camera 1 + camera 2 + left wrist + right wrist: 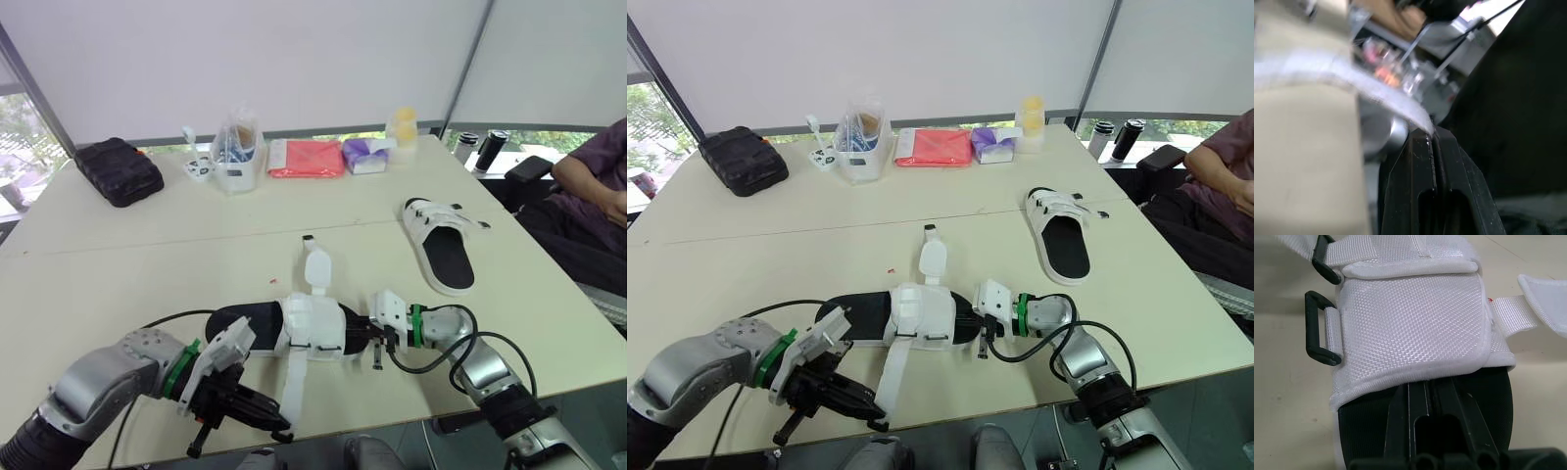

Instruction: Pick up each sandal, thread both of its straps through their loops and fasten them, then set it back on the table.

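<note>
One sandal (312,323) lies close to the surface's (147,264) front edge, about midway along it, its white upper over a black footbed and its length running along that edge. A long white strap (294,377) trails from the upper towards the front edge, and the left claw (281,423) has its fingers pinched tight on the tip of that strap, right at the edge. A second, shorter strap flap (317,269) sticks out from the other side of the upper, pointing to the far edge and lying loose on the surface. The right claw (372,339) meets the end of this sandal that faces the right edge; its fingers (1420,406) are pressed together over the black footbed, tips at the rim of the white upper, and nothing can be made out between them. Two black loops (1316,328) stand on one side of the upper; the long strap runs through one, and the other is free. The other sandal (443,245) rests flat near the right edge, well apart from both claws, its straps undone and sticking out to its right
</note>
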{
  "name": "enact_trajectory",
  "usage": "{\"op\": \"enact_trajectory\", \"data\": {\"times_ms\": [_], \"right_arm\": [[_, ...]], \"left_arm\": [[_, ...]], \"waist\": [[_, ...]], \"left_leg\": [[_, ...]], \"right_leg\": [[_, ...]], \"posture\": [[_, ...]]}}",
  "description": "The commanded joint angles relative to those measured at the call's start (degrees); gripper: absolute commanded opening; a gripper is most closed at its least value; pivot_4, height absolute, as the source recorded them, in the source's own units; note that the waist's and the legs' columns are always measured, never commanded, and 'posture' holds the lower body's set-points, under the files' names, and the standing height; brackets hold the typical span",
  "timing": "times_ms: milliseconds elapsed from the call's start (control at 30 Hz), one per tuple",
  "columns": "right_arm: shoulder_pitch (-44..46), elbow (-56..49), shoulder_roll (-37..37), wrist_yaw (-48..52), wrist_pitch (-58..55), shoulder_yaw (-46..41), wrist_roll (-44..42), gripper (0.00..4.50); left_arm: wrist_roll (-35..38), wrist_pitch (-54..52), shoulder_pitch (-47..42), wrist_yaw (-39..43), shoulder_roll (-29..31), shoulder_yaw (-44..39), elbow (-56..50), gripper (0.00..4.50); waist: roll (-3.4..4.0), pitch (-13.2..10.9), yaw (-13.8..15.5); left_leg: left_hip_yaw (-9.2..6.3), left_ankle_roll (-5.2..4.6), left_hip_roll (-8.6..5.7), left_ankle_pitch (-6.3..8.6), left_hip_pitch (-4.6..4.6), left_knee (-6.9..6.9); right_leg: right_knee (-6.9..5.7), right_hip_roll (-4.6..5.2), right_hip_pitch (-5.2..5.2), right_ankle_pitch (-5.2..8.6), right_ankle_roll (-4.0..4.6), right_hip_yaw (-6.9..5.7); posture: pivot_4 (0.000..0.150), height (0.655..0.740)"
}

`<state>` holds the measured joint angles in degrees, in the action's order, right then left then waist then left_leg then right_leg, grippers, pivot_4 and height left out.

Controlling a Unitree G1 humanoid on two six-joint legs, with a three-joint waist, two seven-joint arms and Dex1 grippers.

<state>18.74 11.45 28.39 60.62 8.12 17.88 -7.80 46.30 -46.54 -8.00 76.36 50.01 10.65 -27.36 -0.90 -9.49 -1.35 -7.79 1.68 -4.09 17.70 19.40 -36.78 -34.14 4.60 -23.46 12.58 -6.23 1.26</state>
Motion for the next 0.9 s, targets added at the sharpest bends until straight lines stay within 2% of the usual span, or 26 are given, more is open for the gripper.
{"op": "enact_trajectory", "data": {"times_ms": [33,167,467,567,700,800,900], "right_arm": [[-1.9,7.6,0.8,-1.6,-2.9,2.7,6.1,0.0],[-1.6,8.0,0.7,-1.6,-2.7,2.9,6.2,0.0],[-1.3,8.5,0.6,-1.5,-2.5,3.3,6.3,0.0],[-1.1,8.7,0.5,-1.6,-2.5,3.4,6.3,0.0],[-1.1,8.8,0.4,-1.7,-2.5,3.6,6.2,0.0],[-1.4,8.5,0.4,-1.8,-2.5,3.8,6.4,0.0],[-1.3,8.5,0.5,-1.9,-2.7,3.7,6.4,0.0]], "left_arm": [[2.9,-1.3,0.8,0.2,0.8,-1.0,-3.7,0.02],[7.1,-3.8,-1.6,-4.4,-3.3,-3.9,-1.2,0.02],[14.9,-10.0,-10.8,-16.9,-13.7,-12.4,12.0,0.02],[15.3,-10.9,-12.8,-20.6,-16.5,-13.9,15.5,0.02],[12.1,-10.3,-16.0,-26.3,-21.3,-14.4,23.7,0.02],[13.8,-11.4,-18.6,-30.4,-25.0,-17.2,29.0,0.02],[13.5,-11.5,-19.8,-30.6,-25.5,-18.6,31.7,0.88]], "waist": [[-0.03,0.0,0.0],[-0.04,0.0,0.2],[-0.24,0.1,0.1],[-0.28,0.1,0.1],[-0.28,0.1,0.2],[-0.3,0.2,0.2],[-0.31,0.2,0.1]], "left_leg": [[0.0,-0.02,0.0,-0.01,-0.02,0.04],[0.0,-0.03,0.0,-0.02,-0.02,0.06],[-0.01,-0.03,0.0,-0.03,-0.08,0.06],[-0.02,-0.03,-0.01,-0.03,-0.08,0.05],[-0.03,-0.02,-0.01,-0.04,-0.15,0.04],[-0.03,-0.01,-0.02,-0.04,-0.16,0.04],[-0.05,0.01,-0.01,-0.05,-0.16,0.04]], "right_leg": [[0.0,0.0,-0.01,0.0,0.0,0.0],[0.0,-0.01,-0.03,0.0,0.0,0.0],[-0.02,-0.07,-0.01,-0.01,-0.01,-0.07],[-0.03,-0.08,-0.02,-0.04,0.0,-0.08],[-0.04,-0.09,0.07,-0.06,0.02,-0.09],[-0.04,-0.1,0.06,-0.06,0.01,-0.09],[-0.06,-0.12,0.03,-0.1,0.03,-0.11]], "posture": [[0.15,0.74],[0.15,0.74],[0.15,0.74],[0.15,0.74],[0.15,0.74],[0.15,0.74],[0.15,0.74]]}}
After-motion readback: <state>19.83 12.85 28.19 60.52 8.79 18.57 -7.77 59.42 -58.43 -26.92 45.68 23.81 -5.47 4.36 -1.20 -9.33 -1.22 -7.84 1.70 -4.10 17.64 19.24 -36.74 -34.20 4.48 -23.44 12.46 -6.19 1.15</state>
